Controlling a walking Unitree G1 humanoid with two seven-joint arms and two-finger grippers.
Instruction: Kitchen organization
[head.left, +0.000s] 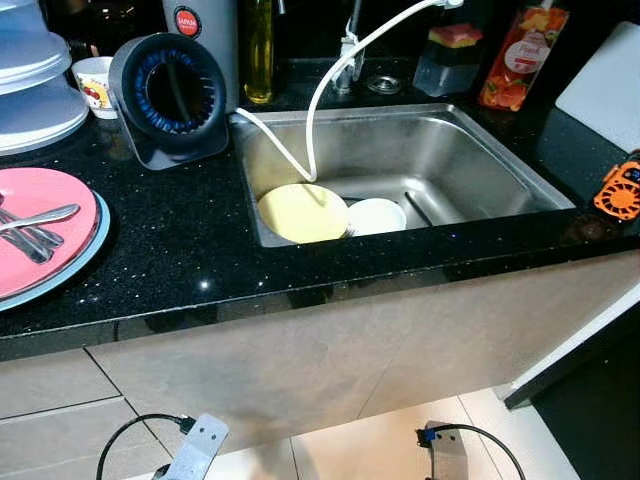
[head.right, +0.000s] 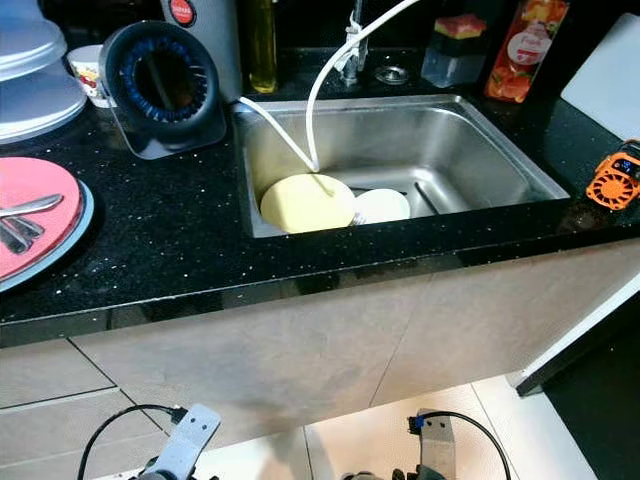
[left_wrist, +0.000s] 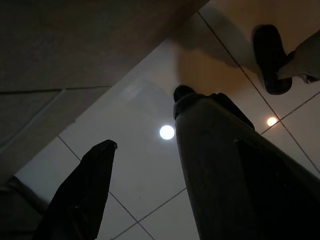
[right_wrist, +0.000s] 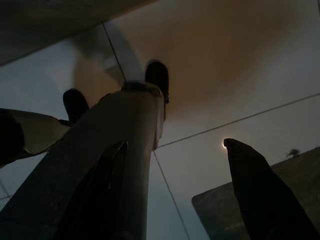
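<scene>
Clearly the tidying is only just getting going, by my reading: both arms are hanging low in front of the cabinet, and nothing is being carried. The left claw (left_wrist: 142, 165) is pointing down at the floor tiles with its two black fingers spread wide and nothing between them; the right claw (right_wrist: 175, 185) is hanging the same way, fingers parted and empty.

Well above and ahead of both claws, the steel sink (head.left: 470, 150) is holding a yellow plate (head.left: 302, 212) with a white bowl (head.left: 376, 216) touching its side, both apparently waiting to be dealt with. A white hose (head.left: 312, 130) is drooping from the tap area down onto the yellow plate, and it is likely getting in the way of any reach into the basin.

Up and to the left of the left claw, a pink plate (head.left: 40, 235) with cutlery (head.left: 35, 222) lying on it is sitting on the black counter (head.left: 190, 250). Behind it a round black fan-like gadget (head.left: 172, 95) is standing beside the sink. An orange gadget (head.left: 620, 190) is resting far to the right, and bottles are lining the back edge.
</scene>
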